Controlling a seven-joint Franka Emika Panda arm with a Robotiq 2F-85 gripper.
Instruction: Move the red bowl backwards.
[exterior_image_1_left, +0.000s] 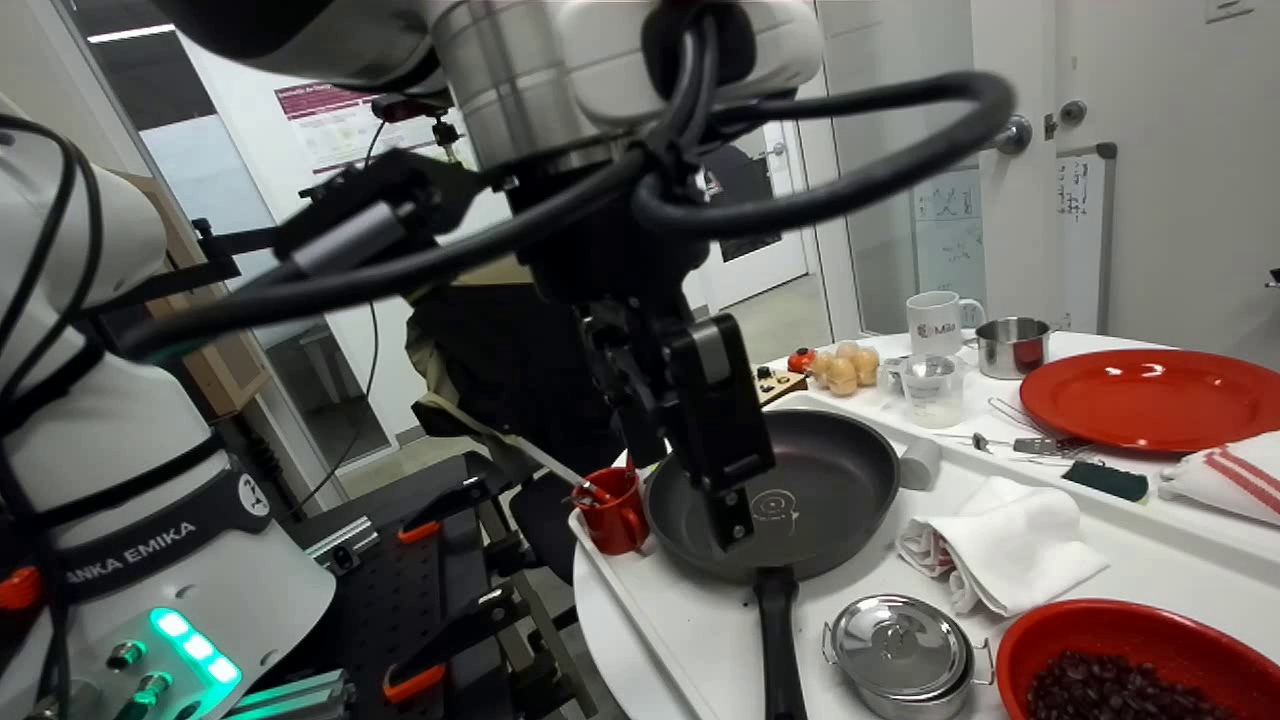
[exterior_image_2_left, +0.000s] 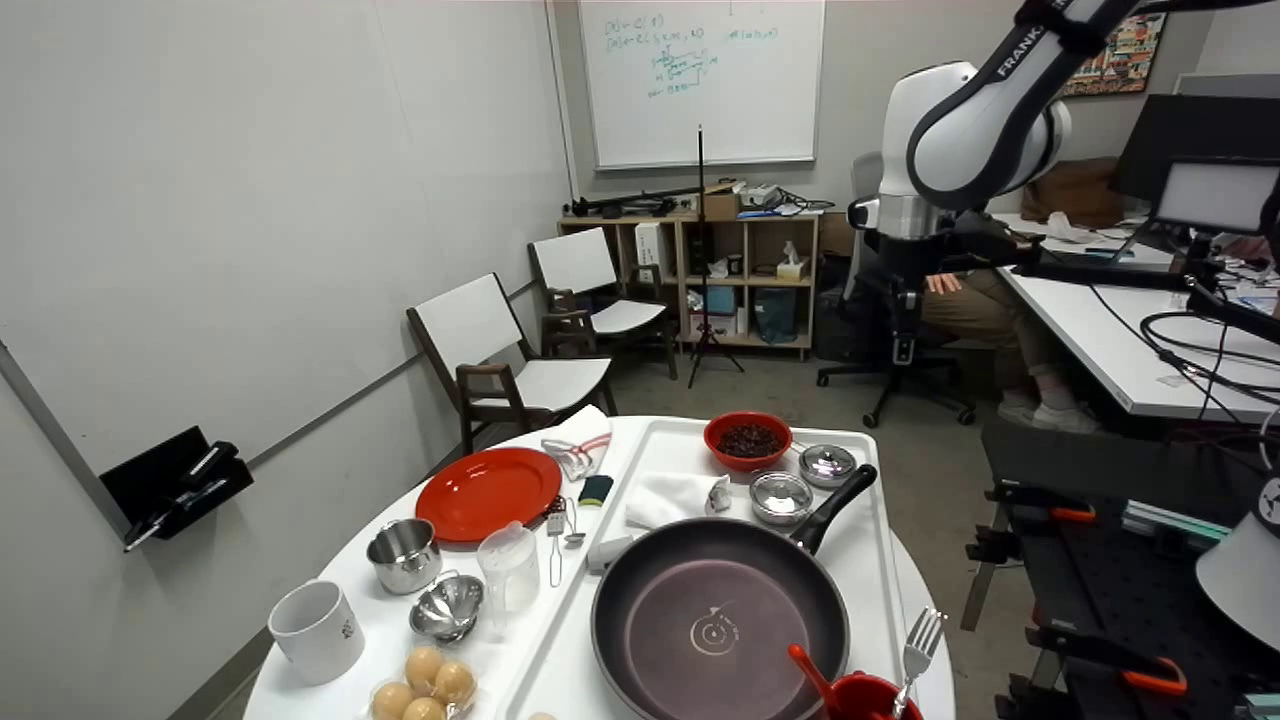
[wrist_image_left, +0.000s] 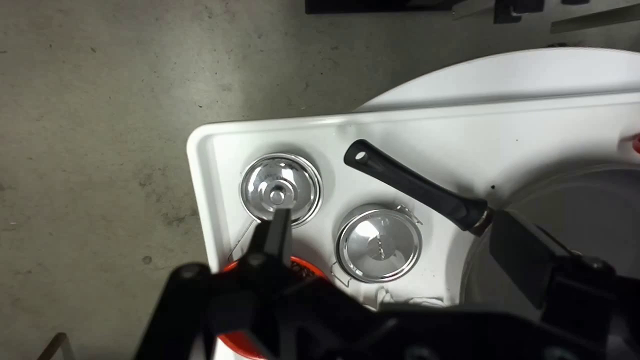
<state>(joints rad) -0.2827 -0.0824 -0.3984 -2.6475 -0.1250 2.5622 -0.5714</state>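
The red bowl (exterior_image_1_left: 1060, 632) is deep-sided and glossy, and holds dark beans. It stands upright on the white tray at the lower right in an exterior view, and at the tray's far end in an exterior view (exterior_image_2_left: 747, 462). In the wrist view the bowl (wrist_image_left: 239, 344) is mostly hidden behind one side of my gripper. My gripper (wrist_image_left: 392, 227) is open and empty, its fingers wide apart above the lidded metal pots. In an exterior view the gripper (exterior_image_1_left: 688, 490) hangs in the air in front of the frying pan, apart from the bowl; it also shows in an exterior view (exterior_image_2_left: 905, 345).
Two lidded metal pots (exterior_image_2_left: 781, 497) (exterior_image_2_left: 827, 465) stand beside the bowl. The black frying pan (exterior_image_2_left: 720, 600) and a white cloth (exterior_image_2_left: 668, 498) are on the tray (exterior_image_2_left: 885, 540). A red cup (exterior_image_1_left: 612, 520) holds utensils. The red plate (exterior_image_1_left: 1150, 398) lies outside the tray.
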